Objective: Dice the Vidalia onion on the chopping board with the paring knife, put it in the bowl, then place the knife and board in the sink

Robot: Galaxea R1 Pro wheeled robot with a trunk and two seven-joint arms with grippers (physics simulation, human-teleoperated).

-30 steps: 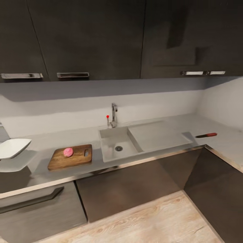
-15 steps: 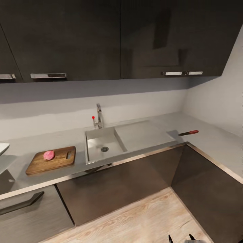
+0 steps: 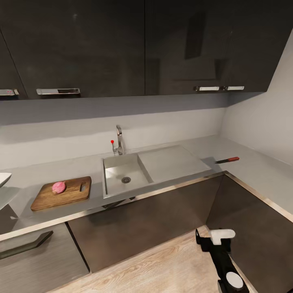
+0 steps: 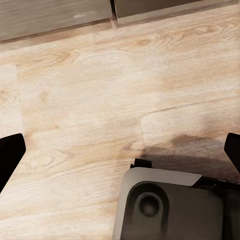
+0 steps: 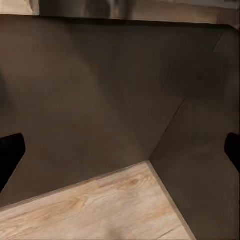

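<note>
1. On the grey surface (image 3: 171, 162) under the dark wall cupboards, the onion (image 3: 58, 187) lies on the chopping board (image 3: 62, 193), left of the sink (image 3: 122, 175), so the first step looks done.
2. The paring knife (image 3: 227, 160) rests on the same surface well to the right of the sink, past the draining area and near the corner, with its red handle pointing right.
3. The bowl (image 3: 3, 179) peeks in at the left edge of the head view, beyond the board.
4. The right gripper (image 3: 211, 240) is raised low in front of the corner cupboards, well apart from the knife. In the right wrist view its fingers (image 5: 11, 152) stand wide apart with nothing between them.
5. The left gripper's fingers (image 4: 10, 152) are likewise spread and hold nothing, pointing at the wooden floor (image 4: 100, 90).
6. The step in hand looks like fetching the knife. That calls for lifting the right arm up to the surface and closing on the handle.
</note>
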